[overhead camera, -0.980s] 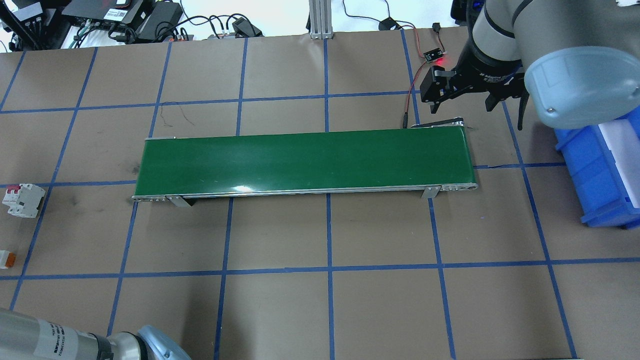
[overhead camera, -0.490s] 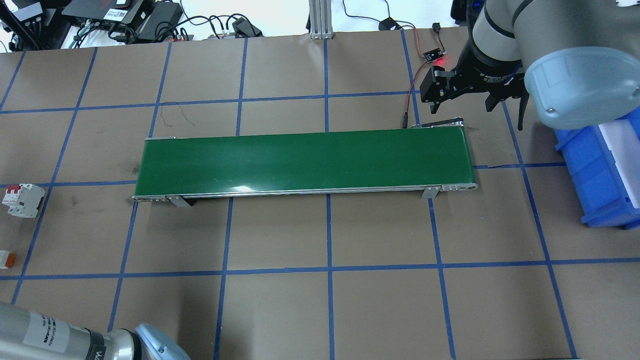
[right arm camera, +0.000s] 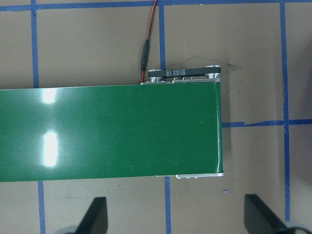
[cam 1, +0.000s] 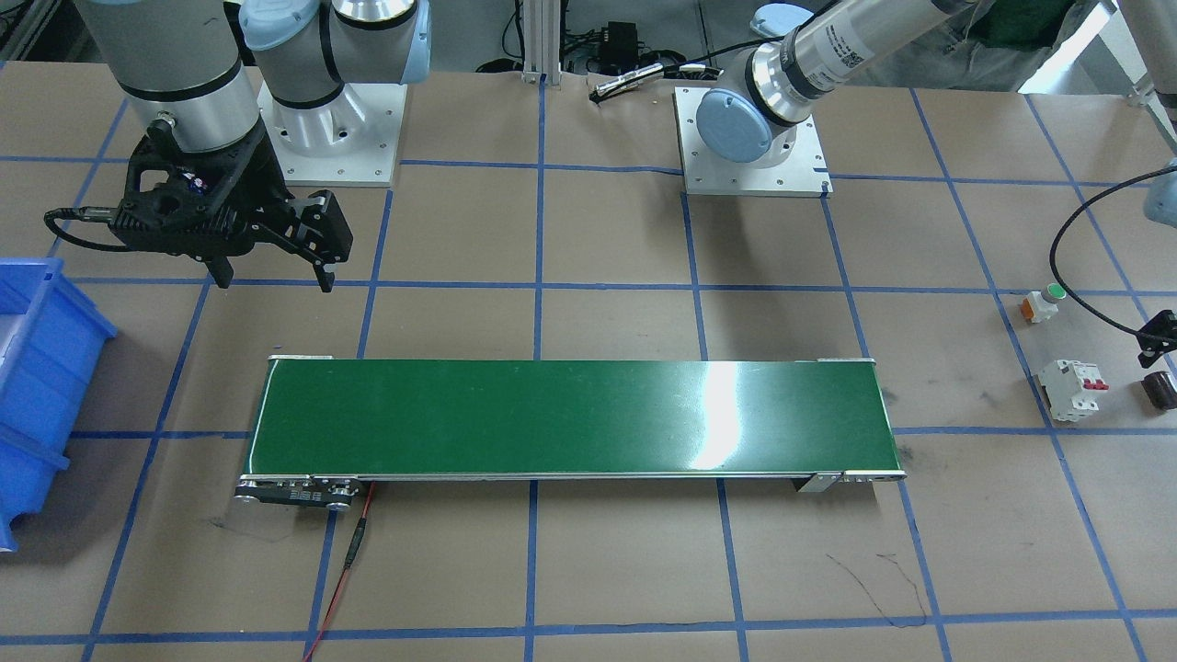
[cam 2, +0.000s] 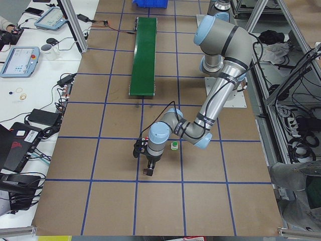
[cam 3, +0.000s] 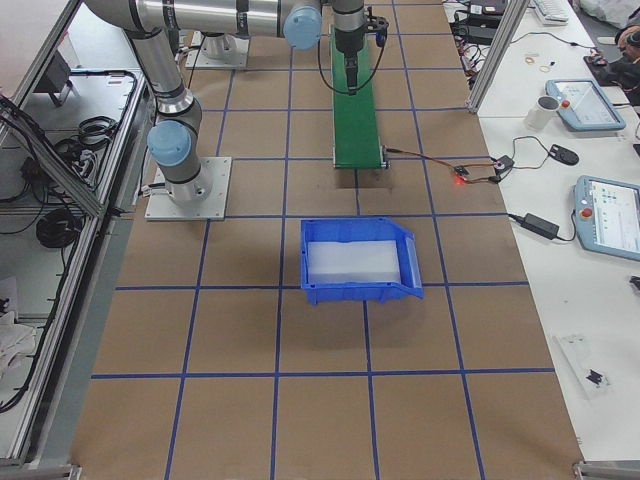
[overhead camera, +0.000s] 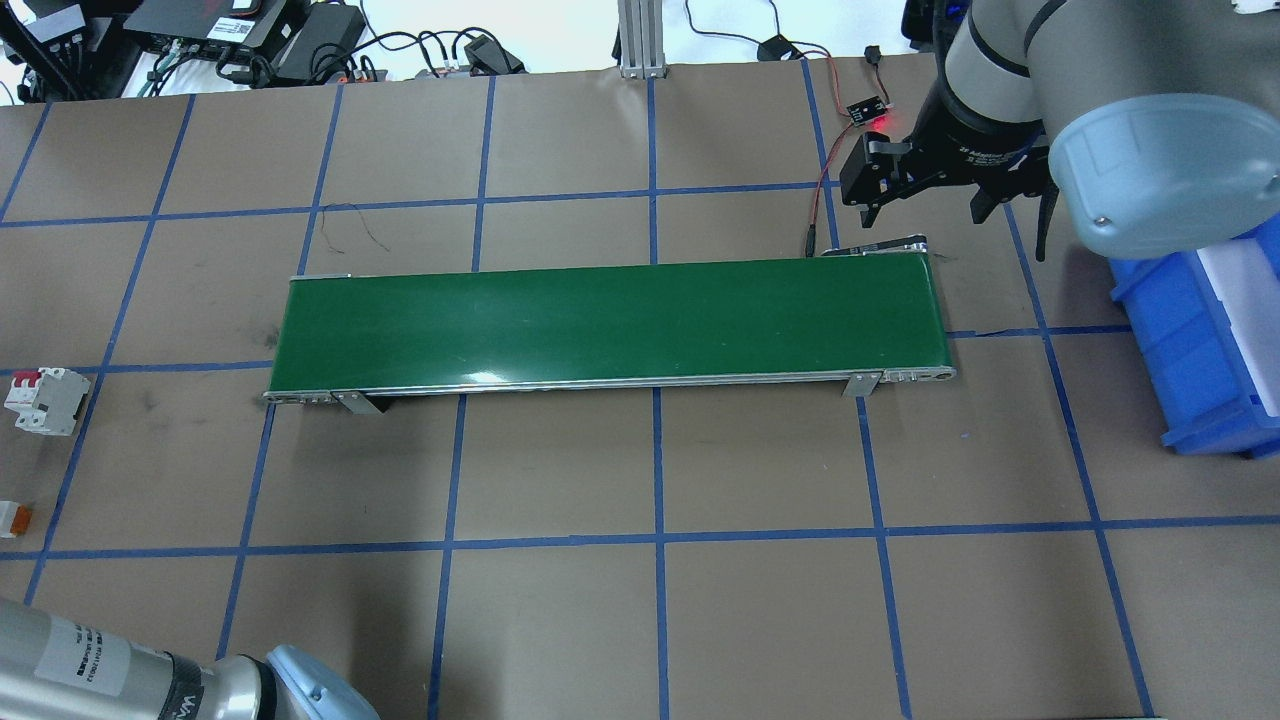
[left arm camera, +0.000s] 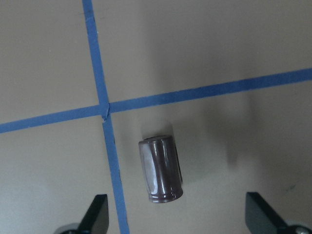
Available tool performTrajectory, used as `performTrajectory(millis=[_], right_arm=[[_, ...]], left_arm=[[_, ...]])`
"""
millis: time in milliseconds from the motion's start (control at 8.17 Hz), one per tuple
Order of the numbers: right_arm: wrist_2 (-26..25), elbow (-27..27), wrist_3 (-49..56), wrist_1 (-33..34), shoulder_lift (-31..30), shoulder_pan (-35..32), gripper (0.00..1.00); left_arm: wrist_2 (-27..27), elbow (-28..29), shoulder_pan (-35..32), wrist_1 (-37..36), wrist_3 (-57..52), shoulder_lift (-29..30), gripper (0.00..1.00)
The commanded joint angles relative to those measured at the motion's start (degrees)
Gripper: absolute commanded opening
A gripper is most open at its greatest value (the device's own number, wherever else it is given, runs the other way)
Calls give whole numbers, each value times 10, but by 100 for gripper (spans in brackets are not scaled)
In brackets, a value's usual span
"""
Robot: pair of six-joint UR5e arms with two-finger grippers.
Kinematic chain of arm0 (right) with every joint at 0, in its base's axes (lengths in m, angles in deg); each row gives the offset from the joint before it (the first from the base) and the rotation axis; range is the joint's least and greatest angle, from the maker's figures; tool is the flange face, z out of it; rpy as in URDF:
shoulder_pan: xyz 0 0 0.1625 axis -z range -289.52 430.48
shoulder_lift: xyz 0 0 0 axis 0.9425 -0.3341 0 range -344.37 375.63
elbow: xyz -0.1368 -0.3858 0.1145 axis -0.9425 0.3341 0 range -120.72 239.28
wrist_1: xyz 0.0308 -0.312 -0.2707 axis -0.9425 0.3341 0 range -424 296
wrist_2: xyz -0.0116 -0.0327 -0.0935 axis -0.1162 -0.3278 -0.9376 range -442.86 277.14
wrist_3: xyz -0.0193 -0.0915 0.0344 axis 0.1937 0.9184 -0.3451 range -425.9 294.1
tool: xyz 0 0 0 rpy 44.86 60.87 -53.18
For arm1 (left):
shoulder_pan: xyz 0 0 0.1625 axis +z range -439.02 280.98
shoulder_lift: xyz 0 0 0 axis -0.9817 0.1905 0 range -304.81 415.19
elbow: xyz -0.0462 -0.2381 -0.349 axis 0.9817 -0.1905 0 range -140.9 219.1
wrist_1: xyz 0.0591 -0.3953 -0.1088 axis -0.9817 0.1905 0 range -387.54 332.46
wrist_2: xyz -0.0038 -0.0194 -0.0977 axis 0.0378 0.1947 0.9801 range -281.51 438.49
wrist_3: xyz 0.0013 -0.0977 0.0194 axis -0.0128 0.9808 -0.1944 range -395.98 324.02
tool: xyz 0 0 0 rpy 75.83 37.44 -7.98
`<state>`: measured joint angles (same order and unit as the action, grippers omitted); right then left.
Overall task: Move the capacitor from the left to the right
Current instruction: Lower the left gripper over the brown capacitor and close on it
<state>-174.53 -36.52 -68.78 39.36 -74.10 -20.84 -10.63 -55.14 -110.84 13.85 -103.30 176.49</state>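
Note:
The capacitor [left arm camera: 161,168], a small dark brown glossy cylinder, lies on its side on the brown paper beside a blue tape cross. It also shows at the far edge of the front-facing view [cam 1: 1160,390]. My left gripper [left arm camera: 178,219] is open just above it, with one finger on each side and the capacitor a little ahead of the tips, not touching. My right gripper [overhead camera: 925,208] is open and empty, and hovers over the right end of the green conveyor belt [overhead camera: 610,320], as the right wrist view [right arm camera: 178,217] shows.
A white breaker with red switches [cam 1: 1071,389] and a green-topped push button [cam 1: 1042,304] stand near the capacitor. A blue bin [overhead camera: 1200,340] with a white liner stands past the belt's right end. A red wire [cam 1: 354,552] runs from the belt's motor end.
The left arm's segment in the overhead view's lower-left corner has shifted slightly higher. The right arm and the belt have not moved.

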Motion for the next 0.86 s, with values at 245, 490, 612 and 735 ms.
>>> performTrajectory(millis=[245,490,612,735], right_arm=[[0,0,-1,0,0,0,100],[0,0,-1,0,0,0,100],[0,0,-1,0,0,0,100],[1,0,-2,0,0,0,100]], left_arm=[[34,5,11,-1,90,26,100],[32,21,12,-1,83,45,100],[33,33,17,-1,82,50,100],[34,37,17,-1,78,51,100]])
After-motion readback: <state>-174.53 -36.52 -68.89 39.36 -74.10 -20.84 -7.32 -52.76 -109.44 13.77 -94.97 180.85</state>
